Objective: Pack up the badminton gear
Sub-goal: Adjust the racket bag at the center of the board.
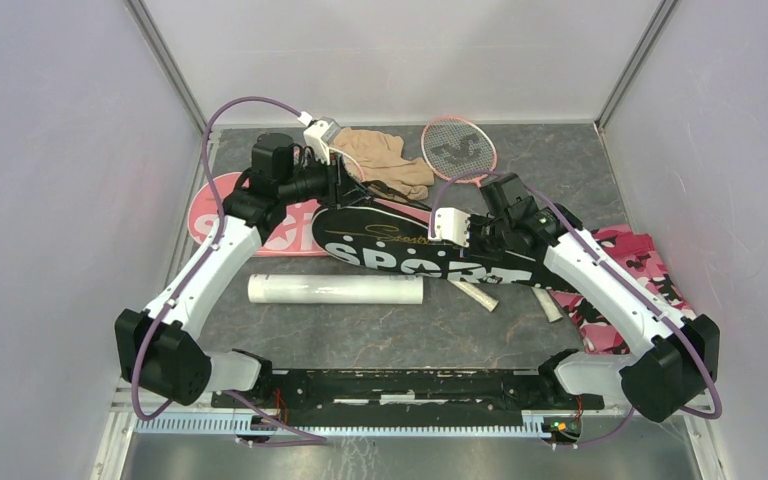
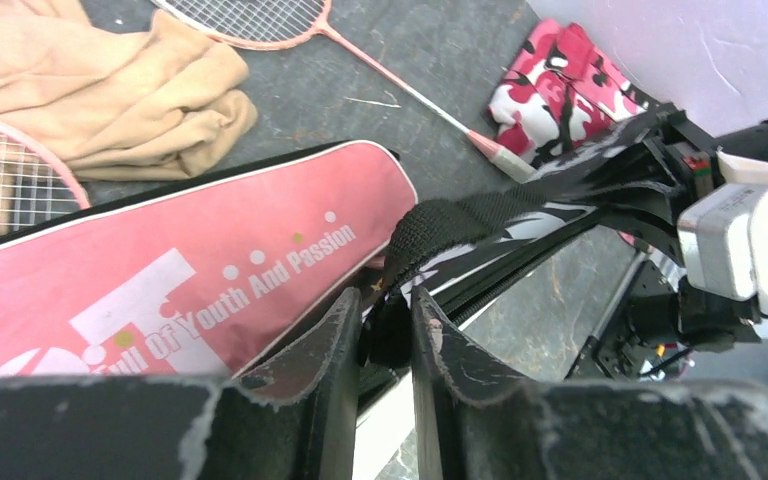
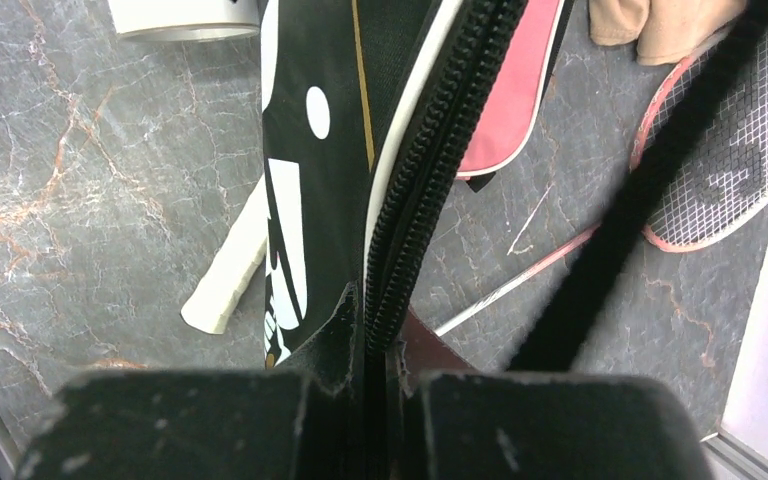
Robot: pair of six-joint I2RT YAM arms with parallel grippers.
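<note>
Tensioning black racket-shaped "SPORT" cover (image 1: 400, 250).
Pinching webbing strap (image 2: 460, 215) with left gripper (image 2: 385, 315) at ten o'clock, zipper edge (image 3: 440, 150) with right gripper (image 3: 375, 320); keeping pull even.

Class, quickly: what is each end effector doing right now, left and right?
Left end effector: closed on the black strap.
Right end effector: closed on the black cover at its zipper edge.
</note>
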